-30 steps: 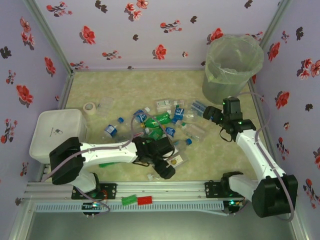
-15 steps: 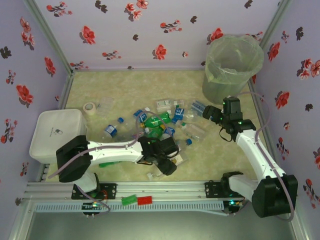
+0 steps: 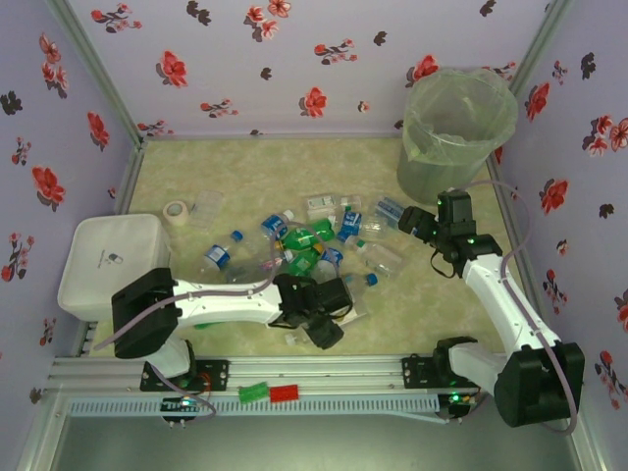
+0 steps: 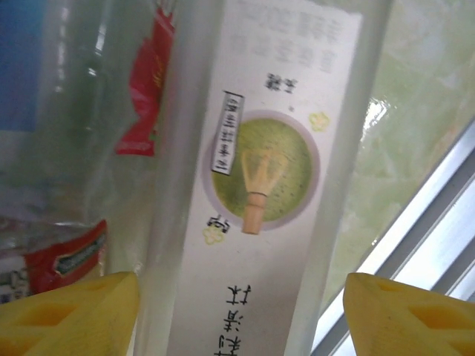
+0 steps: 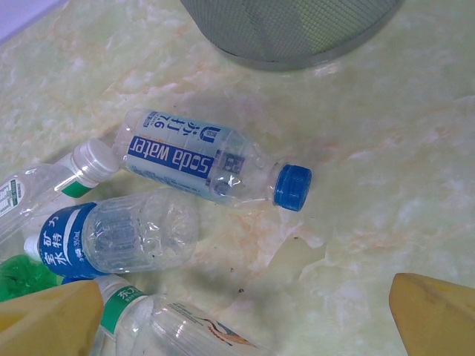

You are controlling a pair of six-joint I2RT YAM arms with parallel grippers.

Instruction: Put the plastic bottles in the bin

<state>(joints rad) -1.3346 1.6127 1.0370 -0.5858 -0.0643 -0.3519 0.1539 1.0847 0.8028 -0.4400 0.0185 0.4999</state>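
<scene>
**Top view, L to R.** White tray (image 3: 108, 260) sits at the left edge, mid-frame. Tape roll (image 3: 177, 212) lies just off its upper right corner. Plastic bottles (image 3: 314, 235) lie in a loose heap at frame ctr on the table (image 3: 235, 167). Left gripper (image 3: 339, 302) is down at the heap's lower edge, below ctr. Right gripper (image 3: 407, 223) is at the heap's right edge, right of ctr. Bin (image 3: 456, 132) stands upright in the upper right corner, near the right gripper and well apart from the left one.

**Left wrist view.** Yellow fingertips (image 4: 67, 315) fill the lower left and lower right corners. Matcha-label bottle (image 4: 267, 185), clear w/ a white label, runs top to bottom between them, slightly tilted. The left tip is at the bottle wall; a thin gap seems to show at the right tip. Clamped or only bracketing: cannot tell. Red-label bottle (image 4: 67, 252) lies alongside, at frame left.

**Right wrist view.** Jaws are spread wide and grasp nothing. Soda water bottle (image 5: 200, 167) lies on its side at ctr-left, ahead of the tips, blue cap toward the right. Blue-label bottle (image 5: 119, 237) lies just below it, near the left tip. The bin's base crosses the top edge.
</scene>
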